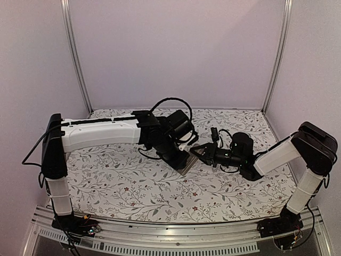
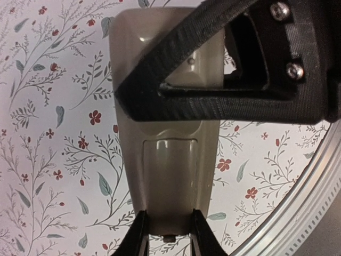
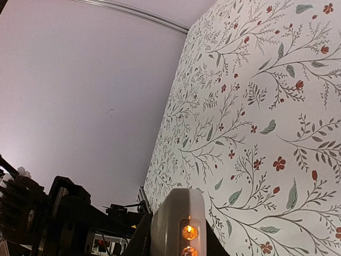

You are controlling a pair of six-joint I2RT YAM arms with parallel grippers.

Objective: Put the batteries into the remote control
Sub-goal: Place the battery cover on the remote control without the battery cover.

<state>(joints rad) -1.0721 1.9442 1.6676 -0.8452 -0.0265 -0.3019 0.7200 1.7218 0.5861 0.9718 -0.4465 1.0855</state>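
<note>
My left gripper is clamped on the narrow end of the smooth, grey-beige remote control, bottom centre of the left wrist view. My right gripper, a ribbed black wedge with its jaws on either side of the remote, crosses the moulded back.

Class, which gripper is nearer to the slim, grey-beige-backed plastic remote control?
Neither; both hold it. The left gripper clamps one end of the slim grey-beige remote control between its fingers. The right gripper is clamped on it further along, one finger across its back.
</note>
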